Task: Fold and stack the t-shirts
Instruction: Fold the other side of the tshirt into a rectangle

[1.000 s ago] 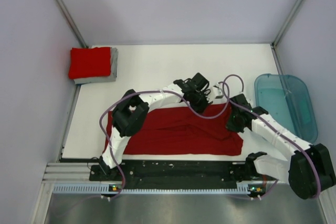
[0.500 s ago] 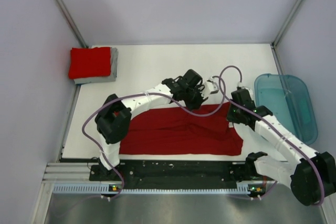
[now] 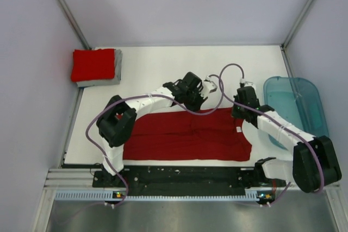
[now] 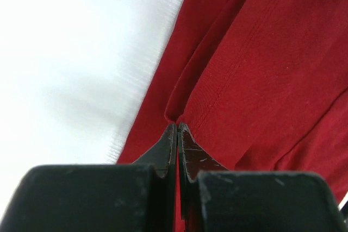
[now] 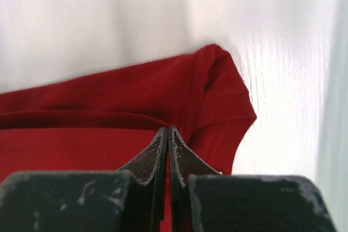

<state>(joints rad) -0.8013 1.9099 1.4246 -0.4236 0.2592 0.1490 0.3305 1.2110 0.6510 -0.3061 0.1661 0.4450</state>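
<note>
Three t-shirts are on the white table, as I read the feeds. Item one, the dark red t-shirt: spread wide along the near edge, just ahead of the arm bases, with creases running its length and a sleeve rounded off at its right end. Item two, the brighter red t-shirt: folded to a neat rectangle at the far left corner. Item three, the grey t-shirt: folded, lying directly under the brighter red one, with only its right and near edges showing. Item four, the translucent teal tub: at the table's right side, well apart from the folded pair. Left gripper: reaching in over the far edge of the dark red t-shirt near its middle. Its jaws are pressed together to a thin slit with a ridge of the red cloth pinched at the tips, and red shows in the slit lower down. Right gripper: at the far edge of the same shirt beside the right sleeve. Its jaws are likewise closed to a hairline with red cloth caught between them. From the overhead view I see both arms arching inward, their wrists close together above the shirt's far hem.
</note>
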